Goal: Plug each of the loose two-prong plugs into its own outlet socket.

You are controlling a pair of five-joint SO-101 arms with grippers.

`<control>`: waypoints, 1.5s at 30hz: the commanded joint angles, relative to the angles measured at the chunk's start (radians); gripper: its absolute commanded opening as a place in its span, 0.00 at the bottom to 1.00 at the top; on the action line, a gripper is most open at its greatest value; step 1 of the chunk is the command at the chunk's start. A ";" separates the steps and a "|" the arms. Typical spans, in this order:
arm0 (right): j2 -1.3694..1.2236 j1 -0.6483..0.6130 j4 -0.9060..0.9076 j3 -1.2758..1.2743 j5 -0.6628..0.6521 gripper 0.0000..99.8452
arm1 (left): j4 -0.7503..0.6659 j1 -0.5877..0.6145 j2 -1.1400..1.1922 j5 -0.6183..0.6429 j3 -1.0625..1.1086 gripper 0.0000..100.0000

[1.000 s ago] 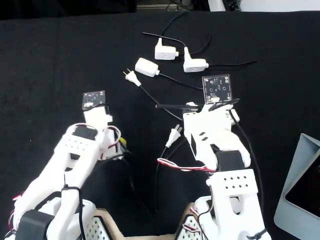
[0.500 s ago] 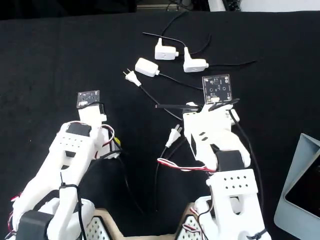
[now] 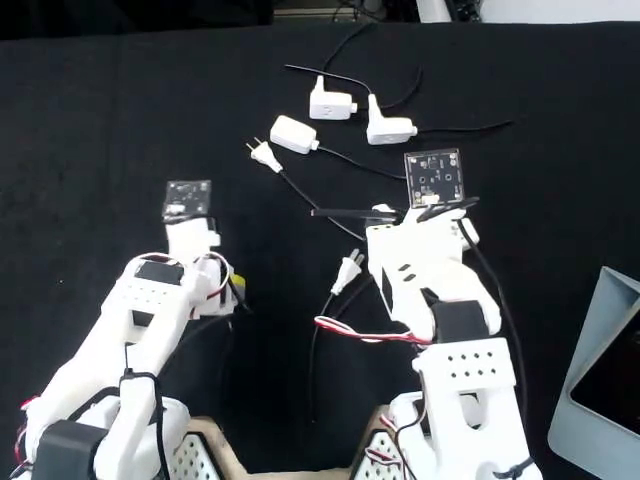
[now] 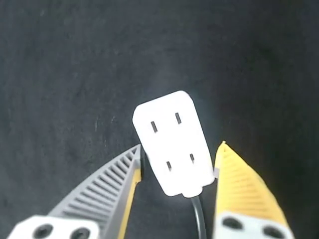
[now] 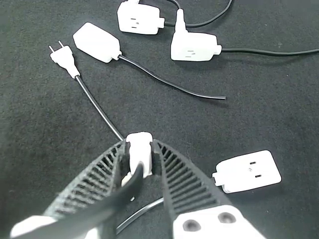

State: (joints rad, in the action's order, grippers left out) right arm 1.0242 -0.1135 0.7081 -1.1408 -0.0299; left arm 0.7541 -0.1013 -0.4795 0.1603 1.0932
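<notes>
The left gripper is part open around a white socket block left of centre, toward the near edge of the black bench. Its jaws, one grey and one yellow, stand open on both sides of the block at the cord end, with the four slots facing the wrist camera. The right gripper is right of centre, and its jaws are pressed onto a white held plug, from which a black cord runs out. A loose plug lies toward the far edge with its prongs pointing to the far left corner. Just beside it lies a plain white block on a cord. Nearer the far edge lie a first outlet and a second outlet, near each other but apart. A third outlet lies just beside the right jaws. A second loose plug lies near the bench centre, beside the right arm.
</notes>
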 commanded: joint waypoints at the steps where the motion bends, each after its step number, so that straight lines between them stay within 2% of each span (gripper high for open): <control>1: 0.019 -0.015 -0.017 0.042 -0.011 0.01 | -0.017 0.001 -0.008 -0.221 -0.018 0.24; 6: 0.019 -0.015 -0.018 0.042 -0.011 0.01 | -0.075 -0.005 -0.008 -0.397 -0.018 0.24; 15: 0.019 -0.015 -0.018 0.041 -0.011 0.01 | -0.127 -0.002 -0.008 -0.905 -0.033 0.24; 22: 0.019 -0.015 -0.018 0.041 -0.011 0.01 | -0.133 -0.007 -0.015 -1.089 -0.033 0.27; 26: 0.019 -0.015 -0.018 0.041 -0.011 0.01 | -0.124 0.002 -0.020 -1.080 -0.065 0.29; 30: 0.019 -0.015 -0.020 0.042 -0.011 0.01 | -0.124 0.038 -0.044 -0.973 -0.110 0.30; 34: 0.019 -0.015 -0.021 0.042 -0.011 0.01 | -0.114 0.047 -0.063 -0.784 -0.108 0.30; 38: 0.019 -0.015 -0.021 0.042 -0.011 0.01 | -0.029 0.051 -0.043 -0.617 -0.113 0.30; 45: 0.019 -0.015 -0.020 0.042 -0.011 0.01 | -0.012 0.051 0.118 -0.537 -0.147 0.29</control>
State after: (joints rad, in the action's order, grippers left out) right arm 1.0242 -0.1135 0.7081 -1.1408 -0.0299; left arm 0.7403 -0.0568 -0.4473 -0.4150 1.0365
